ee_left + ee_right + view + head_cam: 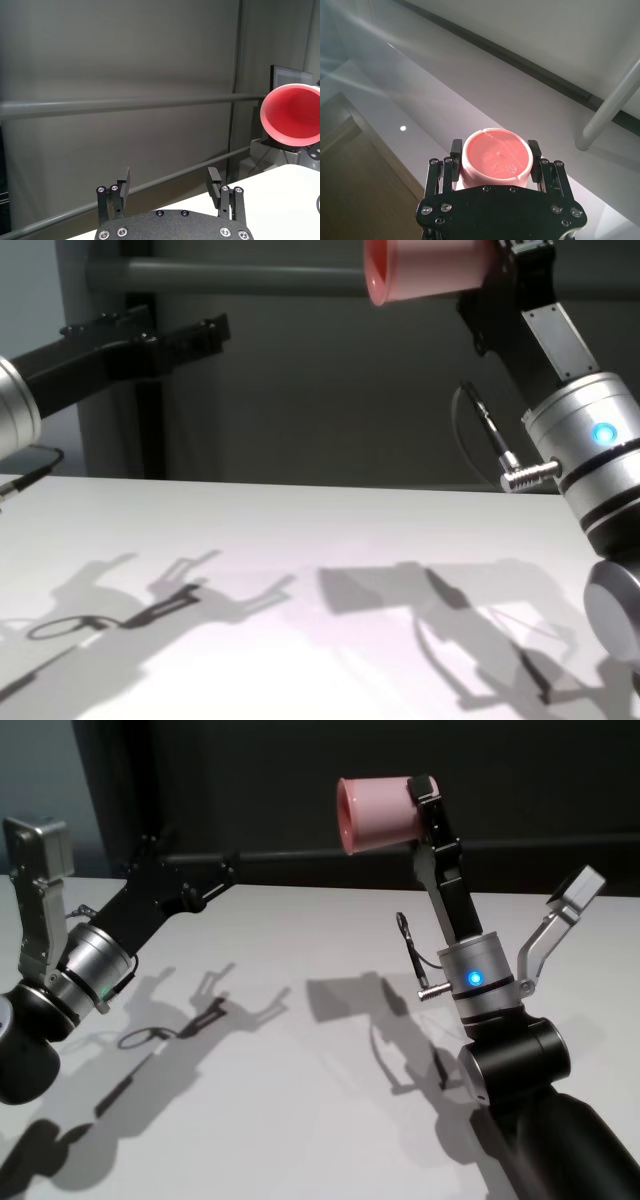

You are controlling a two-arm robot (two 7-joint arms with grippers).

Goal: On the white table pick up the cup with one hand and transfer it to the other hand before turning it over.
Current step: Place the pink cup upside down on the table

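Note:
The pink cup (375, 812) lies on its side high above the white table (300, 1050), its open mouth facing my left arm. My right gripper (420, 810) is shut on the cup's base end. In the right wrist view the cup's flat base (495, 156) sits between the two fingers (456, 150). My left gripper (205, 880) is open and empty, off to the left of the cup and lower, pointing toward the back wall. In the left wrist view the cup's red inside (290, 114) shows beyond the open fingers (124, 180). The chest view shows the cup (425, 268) at the top.
A dark wall with a grey horizontal rail (230, 278) runs behind the table's far edge. A dark monitor (287, 75) stands behind the cup in the left wrist view. Shadows of both arms fall on the tabletop (300, 540).

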